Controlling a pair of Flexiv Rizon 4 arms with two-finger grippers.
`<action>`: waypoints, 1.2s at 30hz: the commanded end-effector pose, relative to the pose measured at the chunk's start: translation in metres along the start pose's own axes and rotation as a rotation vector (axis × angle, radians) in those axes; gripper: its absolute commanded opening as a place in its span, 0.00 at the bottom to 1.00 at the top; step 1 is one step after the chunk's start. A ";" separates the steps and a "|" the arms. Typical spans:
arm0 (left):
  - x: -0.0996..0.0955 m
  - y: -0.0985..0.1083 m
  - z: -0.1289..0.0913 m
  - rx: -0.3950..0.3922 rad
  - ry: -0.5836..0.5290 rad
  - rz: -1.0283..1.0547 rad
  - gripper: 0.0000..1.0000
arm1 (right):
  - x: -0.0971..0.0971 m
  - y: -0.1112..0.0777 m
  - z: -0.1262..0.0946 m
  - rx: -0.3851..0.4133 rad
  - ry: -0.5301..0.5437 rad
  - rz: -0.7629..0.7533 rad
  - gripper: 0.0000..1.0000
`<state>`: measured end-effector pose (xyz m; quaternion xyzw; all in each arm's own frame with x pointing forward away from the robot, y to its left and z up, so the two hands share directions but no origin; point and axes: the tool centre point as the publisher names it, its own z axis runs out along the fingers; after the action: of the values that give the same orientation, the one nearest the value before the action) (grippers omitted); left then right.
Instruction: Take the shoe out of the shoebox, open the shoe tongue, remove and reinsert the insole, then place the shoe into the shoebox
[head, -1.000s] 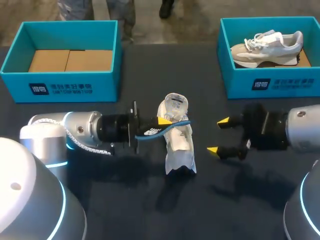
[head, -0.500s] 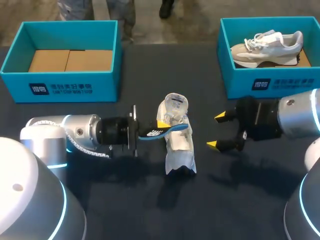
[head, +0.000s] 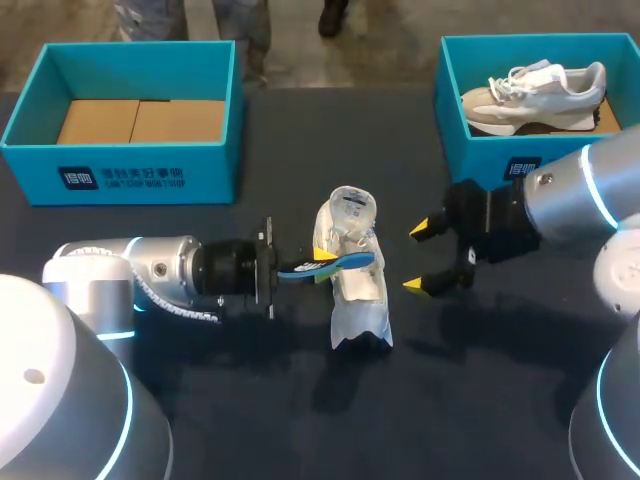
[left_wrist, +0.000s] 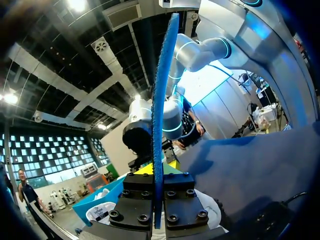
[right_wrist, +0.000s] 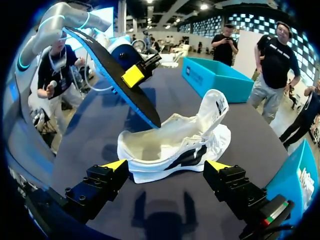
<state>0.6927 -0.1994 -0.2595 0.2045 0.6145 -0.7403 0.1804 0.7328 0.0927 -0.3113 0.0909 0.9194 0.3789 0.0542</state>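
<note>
furniture: one table (head: 300, 430), dark navy top | light: soft shadows on it

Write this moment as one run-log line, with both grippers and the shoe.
left gripper: shut on insole, tip at shoe opening | right gripper: open, beside shoe | shoe: sole down on table

Shoe (right_wrist: 175, 145) ahead of spread end effector (right_wrist: 166, 166); insole (right_wrist: 112, 75) above.

The far-right shoebox (head: 480, 160) is cut off at the head view's edge — the right arm (head: 575, 195) hides part of its near wall.
</note>
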 end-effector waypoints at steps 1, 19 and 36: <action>0.002 0.003 -0.001 0.001 -0.008 -0.005 0.00 | -0.007 0.004 0.002 0.057 0.016 -0.010 1.00; -0.001 0.018 0.012 0.006 -0.052 -0.009 0.00 | -0.006 0.000 0.003 0.063 0.021 -0.025 1.00; 0.005 0.034 0.018 -0.015 -0.069 -0.014 0.00 | -0.006 -0.007 0.005 0.079 0.042 -0.050 1.00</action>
<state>0.7062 -0.2213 -0.2855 0.1742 0.6152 -0.7435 0.1961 0.7370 0.0886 -0.3184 0.0620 0.9361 0.3436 0.0414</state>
